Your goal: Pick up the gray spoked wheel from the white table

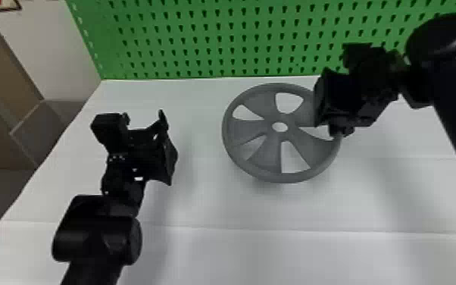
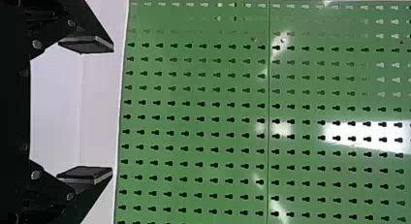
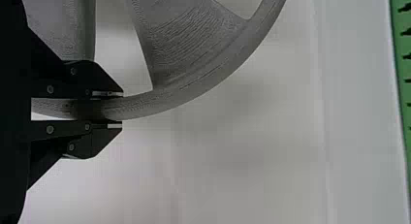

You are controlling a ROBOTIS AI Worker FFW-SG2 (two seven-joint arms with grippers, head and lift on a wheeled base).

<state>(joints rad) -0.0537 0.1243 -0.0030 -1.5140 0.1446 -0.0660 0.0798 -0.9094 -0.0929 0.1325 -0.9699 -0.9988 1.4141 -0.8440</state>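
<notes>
Over the desk (image 1: 200,197), the gray spoked wheel (image 1: 270,155), likely light and stiff, is pinched by its rim (image 3: 160,100), a good hold, near three o'clock in the jaws of the right gripper (image 3: 116,109), with the left gripper (image 2: 113,110) spread wide.

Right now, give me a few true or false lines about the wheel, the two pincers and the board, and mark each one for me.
1. The right pincer has the rim of the gray wheel between its fingers. True.
2. The gray wheel is a solid disc. False: it has openings between its spokes and a hole in the middle.
3. The left pincer has its fingers apart. True.
4. The gray wheel is to the left of the left pincer. False: it is to the right of it.
5. A green pegboard stands behind the white table. True.
6. Both pincers hold the gray wheel. False: only the right pincer does.
</notes>
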